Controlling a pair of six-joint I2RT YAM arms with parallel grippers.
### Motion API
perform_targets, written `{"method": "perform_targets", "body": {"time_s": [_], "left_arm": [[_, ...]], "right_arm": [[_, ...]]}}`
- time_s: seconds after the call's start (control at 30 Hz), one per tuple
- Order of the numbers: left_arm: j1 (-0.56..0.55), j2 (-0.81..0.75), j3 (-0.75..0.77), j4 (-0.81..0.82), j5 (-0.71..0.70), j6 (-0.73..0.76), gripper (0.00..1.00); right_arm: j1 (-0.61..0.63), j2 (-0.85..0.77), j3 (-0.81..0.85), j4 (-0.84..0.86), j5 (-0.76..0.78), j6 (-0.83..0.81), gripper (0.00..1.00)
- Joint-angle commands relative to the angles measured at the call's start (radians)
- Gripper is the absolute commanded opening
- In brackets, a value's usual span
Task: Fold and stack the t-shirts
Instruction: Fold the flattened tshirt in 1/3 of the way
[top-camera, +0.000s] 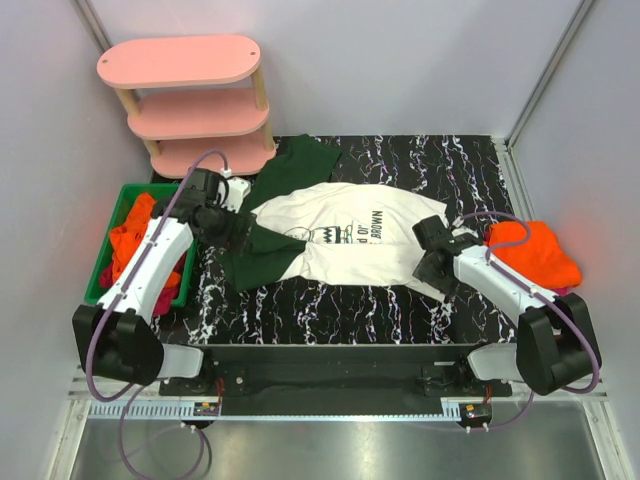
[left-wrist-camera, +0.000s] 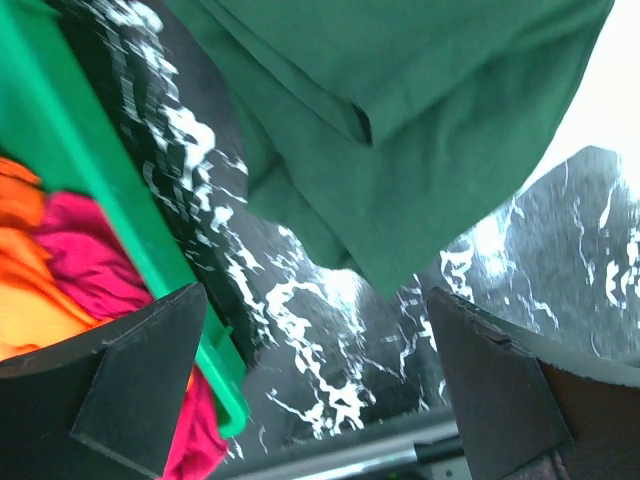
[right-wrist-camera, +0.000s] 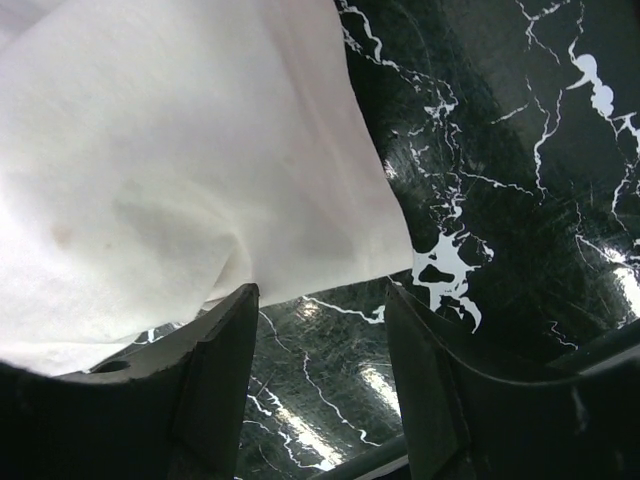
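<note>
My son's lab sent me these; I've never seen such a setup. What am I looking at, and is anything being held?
These are two robot arms bolted to the near edge of a black marbled table. The wide picture is from a camera above and behind the left arm and right arm. The other two come from cameras on the wrists, looking out between each gripper's fingers. A white shirt lies spread across the middle. A green bin at left holds orange and magenta shirts; an orange shirt lies at right; a pink shelf stands at the back. Nothing is held: the left gripper is open beside the white shirt's green sleeve, the right gripper open at its white edge.
</note>
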Motion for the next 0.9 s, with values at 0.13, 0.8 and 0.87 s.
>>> {"method": "perform_targets", "body": {"time_s": [0.13,0.8,0.87], "left_arm": [[-0.040,0.039,-0.043,-0.066,0.059,-0.009,0.99],[-0.063,0.163,-0.095,-0.066,-0.054,-0.061,0.99],[-0.063,0.163,-0.096,-0.056,-0.065,-0.063,0.98]], "right_arm": [[0.015,-0.091,-0.044,-0.091,0.046,0.075,0.61],[0.018,0.069,-0.029,-0.097,0.075,0.135,0.51],[0.018,0.070,-0.041,-0.086,0.087,0.155,0.49]]}}
